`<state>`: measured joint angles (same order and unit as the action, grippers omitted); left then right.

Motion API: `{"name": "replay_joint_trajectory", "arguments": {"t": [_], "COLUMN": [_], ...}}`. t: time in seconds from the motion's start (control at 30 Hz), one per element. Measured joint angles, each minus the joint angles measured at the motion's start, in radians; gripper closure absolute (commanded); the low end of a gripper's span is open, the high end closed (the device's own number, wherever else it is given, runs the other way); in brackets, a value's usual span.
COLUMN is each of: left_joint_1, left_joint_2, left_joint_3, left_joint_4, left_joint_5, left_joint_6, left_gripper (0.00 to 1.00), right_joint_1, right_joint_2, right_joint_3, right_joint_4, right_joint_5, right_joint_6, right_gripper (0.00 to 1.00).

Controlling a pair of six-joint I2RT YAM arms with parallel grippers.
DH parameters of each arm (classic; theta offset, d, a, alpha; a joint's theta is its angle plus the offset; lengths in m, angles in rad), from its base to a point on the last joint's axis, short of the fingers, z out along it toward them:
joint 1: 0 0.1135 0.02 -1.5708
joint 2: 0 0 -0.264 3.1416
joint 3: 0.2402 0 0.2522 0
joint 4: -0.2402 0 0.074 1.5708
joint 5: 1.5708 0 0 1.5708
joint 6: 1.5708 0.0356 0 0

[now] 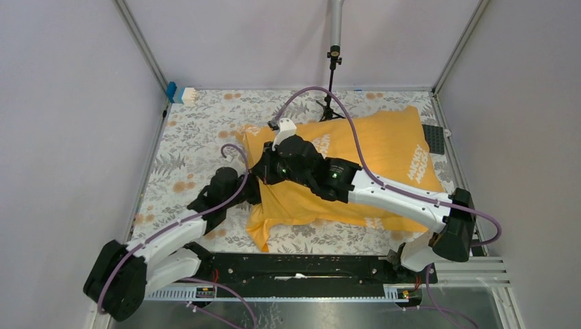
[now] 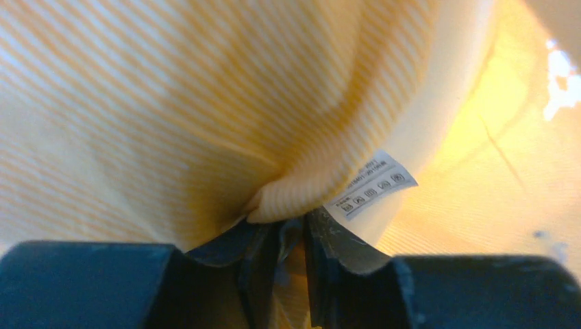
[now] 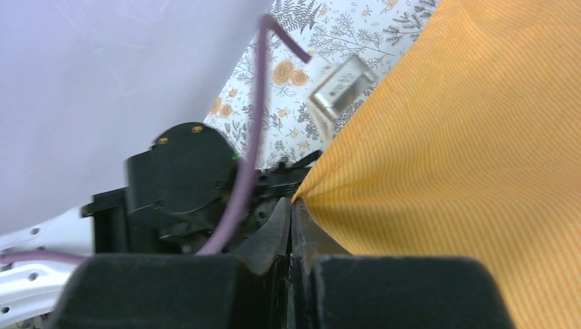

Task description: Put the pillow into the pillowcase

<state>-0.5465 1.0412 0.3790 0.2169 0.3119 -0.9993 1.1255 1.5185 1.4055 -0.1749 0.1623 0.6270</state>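
**tablewatcher:** ok headcount time, what've we got?

**yamfan:** Two arms, left arm (image 1: 171,236) and right arm (image 1: 404,199), so two grippers: left gripper (image 2: 291,233), right gripper (image 3: 291,212). One pillowcase (image 1: 384,147), one care label (image 2: 373,185).

**tablewatcher:** and the small stuff round the edges?

**yamfan:** One stand (image 1: 332,82) at 12 o'clock, one blue-and-white box (image 1: 179,94) at 11, one black block (image 1: 433,137) at 2. Two purple cables (image 1: 312,90) too.

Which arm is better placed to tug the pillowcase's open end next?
Probably right: the right gripper is shut tight on the pillowcase edge; the left gripper's hold on a fold looks loose.
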Motion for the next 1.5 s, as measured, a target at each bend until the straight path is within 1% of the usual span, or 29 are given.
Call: {"name": "replay_joint_trajectory", "arguments": {"t": [0.1,0.23,0.33,0.4,0.53,0.63,0.77,0.83,0.97,1.13,1.27,1.33,1.4,1.5], "left_joint_1": [-0.008,-0.011,-0.012,-0.012,-0.011,-0.011,-0.011,-0.012,-0.012,-0.012,-0.012,-0.012,-0.012,-0.013], "left_joint_2": [-0.097,-0.201,-0.261,-0.300,-0.362,-0.396,-0.425,-0.431,-0.454,-0.497,-0.534,-0.552,-0.558,-0.556], "left_joint_3": [0.013,0.062,0.095,0.113,0.131,0.139,0.166,0.190,0.230,0.232,0.248,0.265,0.294,0.335], "left_joint_4": [-0.089,-0.246,-0.372,-0.448,-0.531,-0.573,-0.627,-0.667,-0.765,-0.824,-0.850,-0.854,-0.870,-0.901], "left_joint_5": [-0.027,-0.055,-0.084,-0.105,-0.123,-0.131,-0.149,-0.172,-0.227,-0.249,-0.256,-0.261,-0.287,-0.363], "left_joint_6": [0.024,0.054,0.068,0.079,0.092,0.095,0.100,0.107,0.117,0.138,0.154,0.158,0.157,0.146], "left_gripper": [0.58,0.51,0.43,0.36,0.22,0.18,0.19,0.22,0.26,0.22,0.22,0.26,0.37,0.50], "right_joint_1": [0.000,0.000,0.000,0.000,0.000,0.000,0.000,0.000,0.000,0.000,0.000,0.000,0.000,0.000], "right_joint_2": [0.008,0.008,0.008,0.008,0.008,0.008,0.008,0.006,0.006,0.006,0.006,0.005,0.003,-0.014], "right_joint_3": [0.000,0.000,0.000,0.000,0.000,0.000,-0.003,-0.010,-0.011,-0.011,-0.011,-0.011,-0.012,-0.021], "right_joint_4": [0.001,0.008,0.008,0.008,0.008,0.008,0.013,0.023,0.037,0.042,0.046,0.046,0.045,0.046], "right_joint_5": [-0.001,0.000,0.000,0.000,0.000,0.000,0.000,0.000,0.002,0.002,0.002,0.002,0.002,0.003], "right_joint_6": [0.001,0.002,0.003,0.003,0.003,0.004,0.007,0.008,0.008,0.007,0.006,0.007,0.006,0.006], "right_gripper": [1.00,1.00,1.00,1.00,1.00,1.00,1.00,1.00,1.00,1.00,1.00,1.00,1.00,1.00]}}
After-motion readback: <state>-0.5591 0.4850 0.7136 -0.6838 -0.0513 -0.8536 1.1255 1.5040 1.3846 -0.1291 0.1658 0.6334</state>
